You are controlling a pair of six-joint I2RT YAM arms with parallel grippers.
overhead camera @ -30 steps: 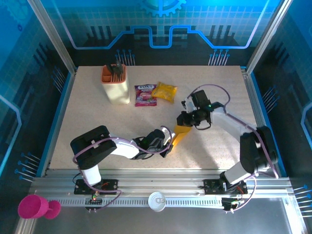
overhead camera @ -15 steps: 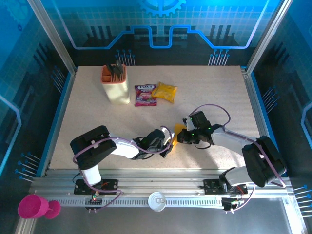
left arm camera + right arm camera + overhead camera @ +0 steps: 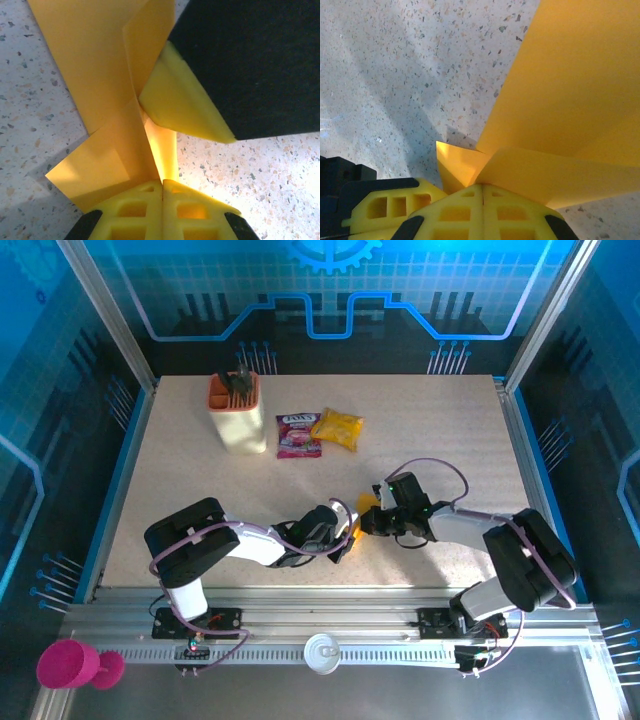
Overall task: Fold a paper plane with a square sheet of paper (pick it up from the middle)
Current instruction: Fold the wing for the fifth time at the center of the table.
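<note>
Speckled table (image 3: 450, 420), open room toward far edge, left pincer (image 3: 162, 182) and right pincer (image 3: 483, 187) clamped on folded paper (image 3: 95, 65)

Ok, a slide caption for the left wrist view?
Left gripper shut on the folded sheet of paper, right gripper pinching it from opposite.

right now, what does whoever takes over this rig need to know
left claw: shut on the paper, down near the table.
right claw: shut on the same paper, close beside the left one.
done: the paper has several folds and overlapping flaps.
left: no dart shape yet; the centre crease and wings seem to remain.
</note>
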